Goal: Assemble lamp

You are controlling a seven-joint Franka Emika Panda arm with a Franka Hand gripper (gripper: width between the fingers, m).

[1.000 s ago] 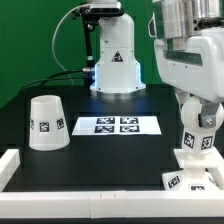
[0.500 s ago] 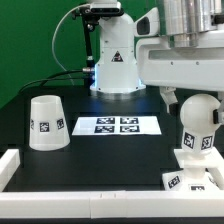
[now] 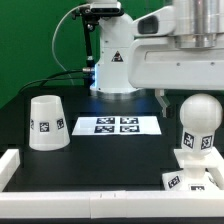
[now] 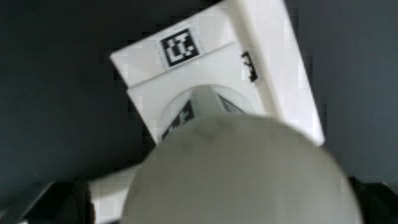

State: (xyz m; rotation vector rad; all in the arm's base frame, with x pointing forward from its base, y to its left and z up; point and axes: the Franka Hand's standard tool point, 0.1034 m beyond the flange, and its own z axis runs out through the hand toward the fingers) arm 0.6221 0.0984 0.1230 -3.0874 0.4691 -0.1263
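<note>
Finds bulb (image 3: 198,110) seated upright on base (image 3: 193,160) at tabletop (image 3: 110,150) front corner, the exterior view's right; shade (image 3: 46,122) mouth-down near opposite side edge; pincers spread open; probably calls next for grasping shade, lowering it over bulb.

Your arm (image 3: 178,62) wears a broad, smooth white shell with rounded edges and a slight gloss. At its upper end you see a greyish, shiny round section (image 3: 200,12). Of the gripper (image 3: 161,98), only a small grey finger and a darker block show under the shell. Well behind the gripper stands the white pedestal (image 3: 118,75), with a black triangle mark (image 3: 117,57), a blue glow (image 3: 95,70) at one side, a black cap (image 3: 100,8) on top and a thin black cable (image 3: 57,45) curving away.
</note>
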